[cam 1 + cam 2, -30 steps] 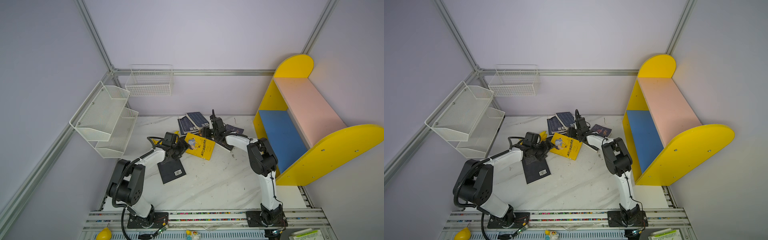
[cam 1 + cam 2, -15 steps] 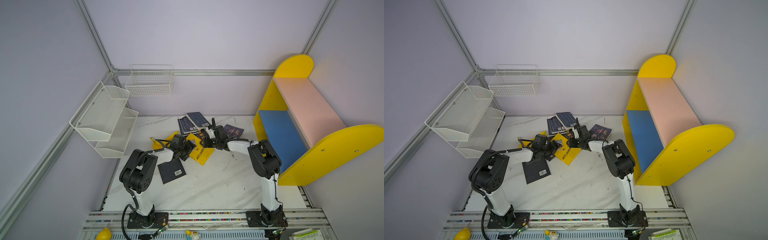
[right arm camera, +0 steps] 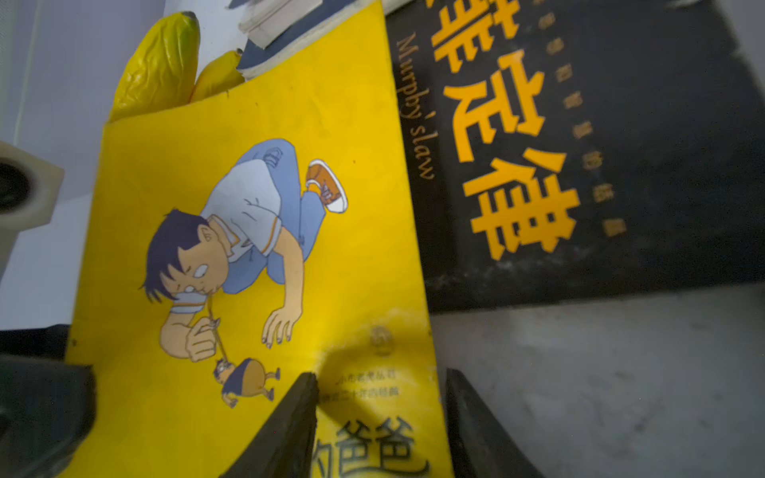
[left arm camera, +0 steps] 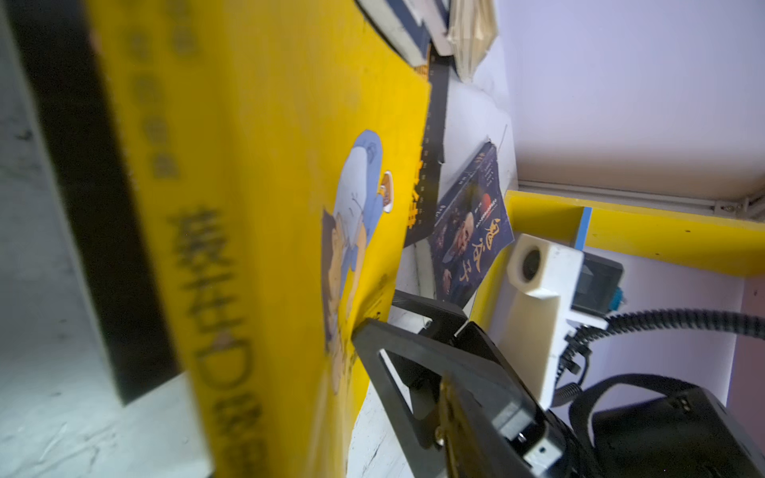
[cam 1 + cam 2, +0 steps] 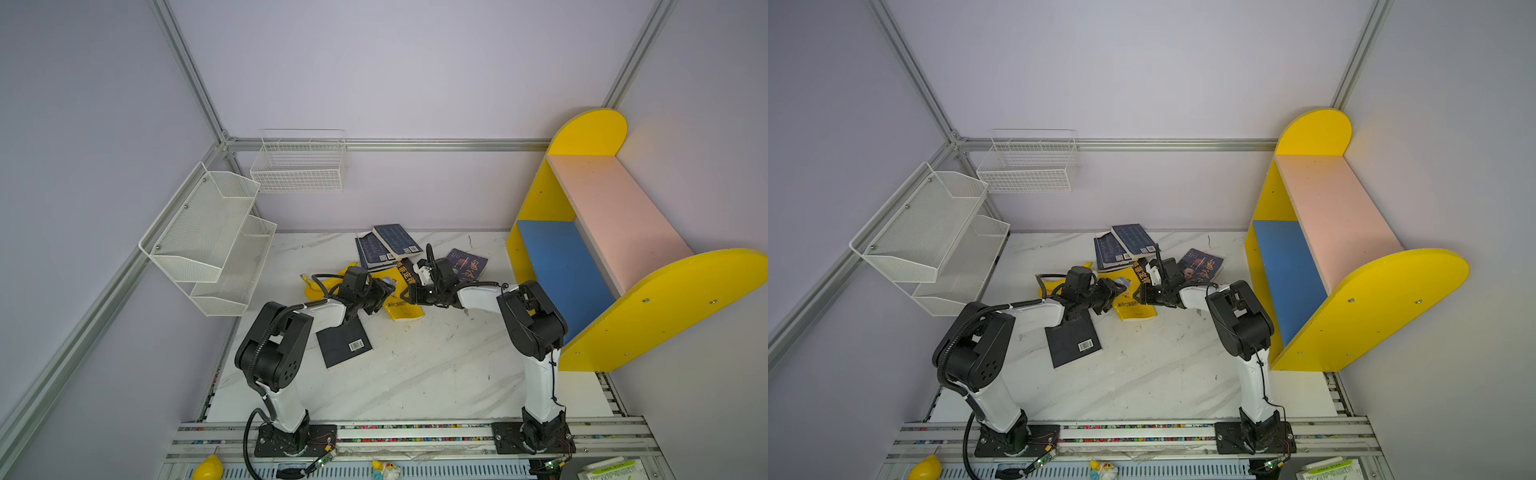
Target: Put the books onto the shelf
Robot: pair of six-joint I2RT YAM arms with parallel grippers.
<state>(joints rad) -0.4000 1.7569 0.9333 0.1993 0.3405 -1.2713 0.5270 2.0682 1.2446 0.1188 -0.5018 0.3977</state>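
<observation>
The yellow book with a cartoon (image 5: 401,305) (image 5: 1133,308) (image 3: 352,269) (image 4: 269,165) lies mid-table between both grippers. My left gripper (image 5: 384,291) (image 5: 1115,291) is at its left edge; one of its own fingers shows at the bottom of the left wrist view. My right gripper (image 5: 409,297) (image 3: 383,397) is open, one finger on the cover and the other off the book's edge over the table. A black book with an orange title (image 5: 405,272) (image 3: 579,145) lies beside it. Two navy books (image 5: 386,245), a dark blue book (image 5: 467,266) and a black book (image 5: 345,345) lie flat. The shelf (image 5: 615,220) stands at right.
Yellow bananas (image 5: 320,286) (image 3: 157,70) lie just behind my left gripper. A white mesh rack (image 5: 208,232) and a wire basket (image 5: 299,166) hang on the left and back walls. The shelf's blue lower board (image 5: 561,270) carries nothing.
Both grippers have closed in on the yellow book from its two sides and their jaws have narrowed. The book has turned and looks tipped up at its left side.
</observation>
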